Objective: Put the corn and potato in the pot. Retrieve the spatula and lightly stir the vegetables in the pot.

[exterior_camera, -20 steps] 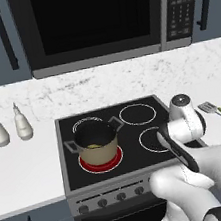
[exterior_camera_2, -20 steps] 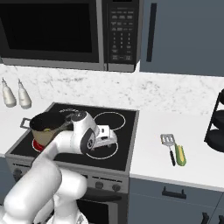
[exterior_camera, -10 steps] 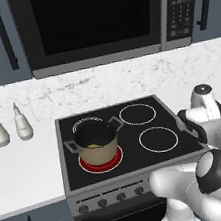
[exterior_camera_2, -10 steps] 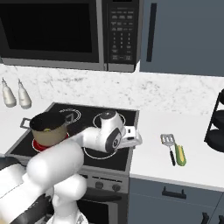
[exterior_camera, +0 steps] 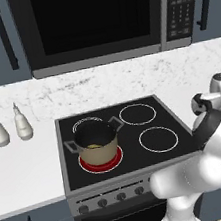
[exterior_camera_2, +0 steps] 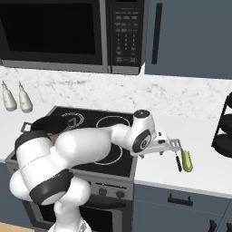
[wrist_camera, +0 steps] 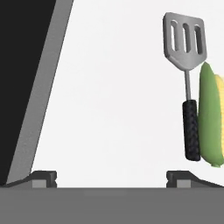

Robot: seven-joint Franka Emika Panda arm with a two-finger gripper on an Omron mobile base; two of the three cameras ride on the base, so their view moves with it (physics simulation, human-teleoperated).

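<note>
Right of the stove (exterior_camera_2: 90, 136), on the counter (wrist_camera: 113, 96), I see the spatula (wrist_camera: 187, 65) touching the corn (wrist_camera: 211, 118). My gripper (wrist_camera: 111, 177) hangs beside them, jaws wide apart and empty. The pot (exterior_camera: 97, 144) sits on the stove's red burner (exterior_camera: 101, 162).

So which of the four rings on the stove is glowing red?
The front-left burner, under the pot. The other three rings are plain white outlines.

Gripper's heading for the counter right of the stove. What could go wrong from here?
1. The green-husked corn cob lies flush against the grey slotted spatula's black handle, so closing on either may snag or push the other.
2. The open gripper is offset left of both; closing here likely gets nothing.
3. The tan pot sits across the stove, a long carry.
</note>
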